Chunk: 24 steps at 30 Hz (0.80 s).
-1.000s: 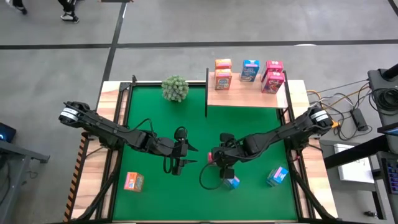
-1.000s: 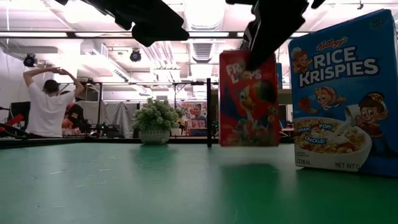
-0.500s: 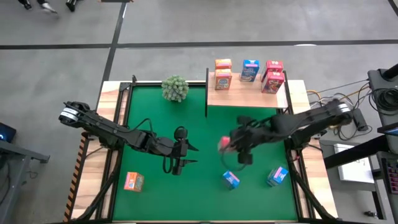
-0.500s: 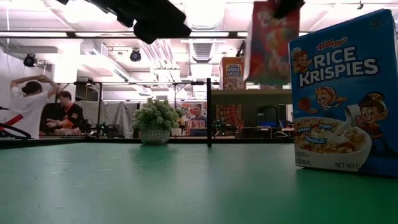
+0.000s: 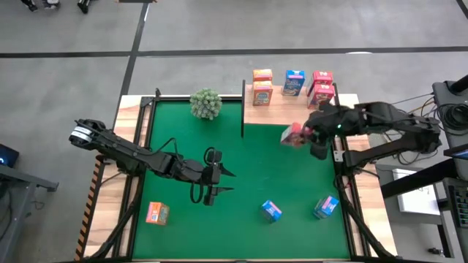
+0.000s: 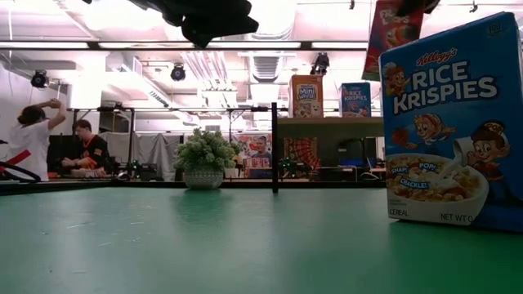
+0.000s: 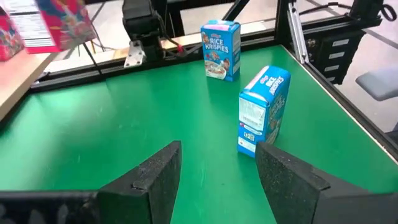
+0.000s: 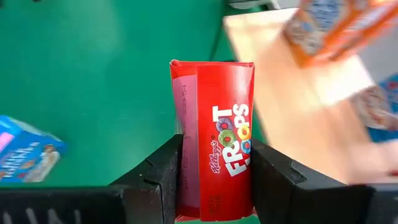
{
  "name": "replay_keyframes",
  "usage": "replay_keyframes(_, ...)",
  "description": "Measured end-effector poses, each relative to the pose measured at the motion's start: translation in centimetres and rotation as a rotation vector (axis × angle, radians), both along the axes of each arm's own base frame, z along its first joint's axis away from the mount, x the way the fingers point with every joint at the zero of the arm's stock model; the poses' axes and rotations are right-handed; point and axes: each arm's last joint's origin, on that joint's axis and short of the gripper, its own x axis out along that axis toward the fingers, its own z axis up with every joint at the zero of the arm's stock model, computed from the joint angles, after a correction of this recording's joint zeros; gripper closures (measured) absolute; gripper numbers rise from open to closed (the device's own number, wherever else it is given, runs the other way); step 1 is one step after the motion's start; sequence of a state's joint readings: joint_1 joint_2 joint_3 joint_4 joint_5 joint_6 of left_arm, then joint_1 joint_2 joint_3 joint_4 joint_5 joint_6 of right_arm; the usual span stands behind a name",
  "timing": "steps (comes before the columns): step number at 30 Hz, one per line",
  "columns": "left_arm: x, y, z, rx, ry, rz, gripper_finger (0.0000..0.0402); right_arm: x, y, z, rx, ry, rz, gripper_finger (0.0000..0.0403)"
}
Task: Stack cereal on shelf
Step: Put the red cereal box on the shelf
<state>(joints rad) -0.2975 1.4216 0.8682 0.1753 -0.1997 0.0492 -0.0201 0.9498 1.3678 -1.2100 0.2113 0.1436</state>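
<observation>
Fingers of right gripper [image 8: 214, 177] clamped on red Kellogg's Froot Loops box [image 8: 214, 140], long axis along them, by shelf [image 5: 289, 115] front edge. Left gripper [image 7: 217, 174] fingers apart above green mat [image 5: 219, 219], facing two blue boxes, one reading Rice Krispies [image 7: 221, 50].

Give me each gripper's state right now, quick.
Left gripper: open, empty, over the green mat.
Right gripper: shut on the red Froot Loops box, near the shelf.
</observation>
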Motion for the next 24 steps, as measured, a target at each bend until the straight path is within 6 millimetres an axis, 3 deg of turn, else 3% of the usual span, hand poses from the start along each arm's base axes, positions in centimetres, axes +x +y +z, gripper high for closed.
replay_keyframes(16,0.2,0.6,0.2,0.015,-0.019,0.015,0.0212,-2.3,-4.6,-0.7,-0.186,0.243,-0.098,0.0259)
replay_keyframes(24,0.3,0.7,0.2,0.015,-0.021,0.021,0.0212,-3.4,-6.8,-0.7,-0.18,0.279,-0.15,0.0259)
